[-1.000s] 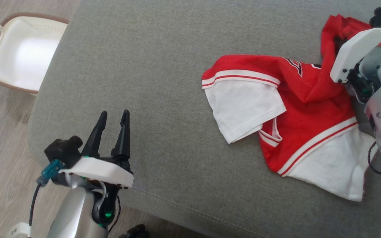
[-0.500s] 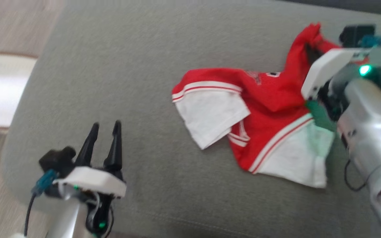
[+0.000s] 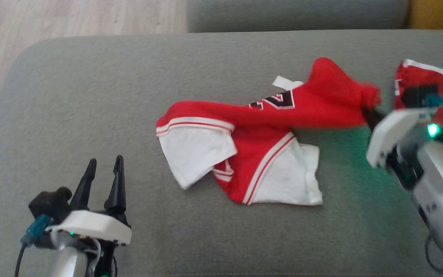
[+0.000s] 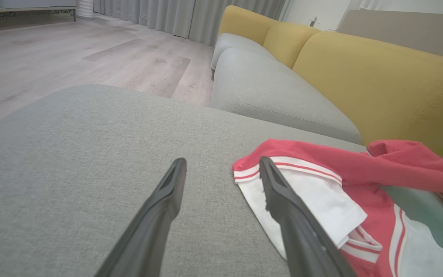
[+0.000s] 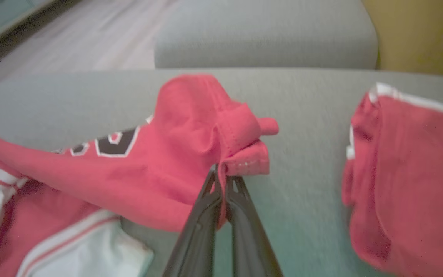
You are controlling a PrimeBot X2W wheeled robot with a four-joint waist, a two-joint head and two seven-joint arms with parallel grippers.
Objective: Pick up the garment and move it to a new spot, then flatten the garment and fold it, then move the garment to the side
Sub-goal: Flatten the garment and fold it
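One numbered red jersey [image 3: 267, 127] at centre and one second red garment [image 3: 433, 79] at two o'clock share one grey cushion [image 3: 90, 115].

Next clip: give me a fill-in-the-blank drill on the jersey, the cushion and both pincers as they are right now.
1. The right pincer is shut on the jersey's ____ fabric, not its white part.
2. The left pincer stands ____ and holds nothing.
3. The jersey lies on a ____ cushion.
4. The sofa backrest beyond it is ____.
Missing words: red; open; gray; yellow.
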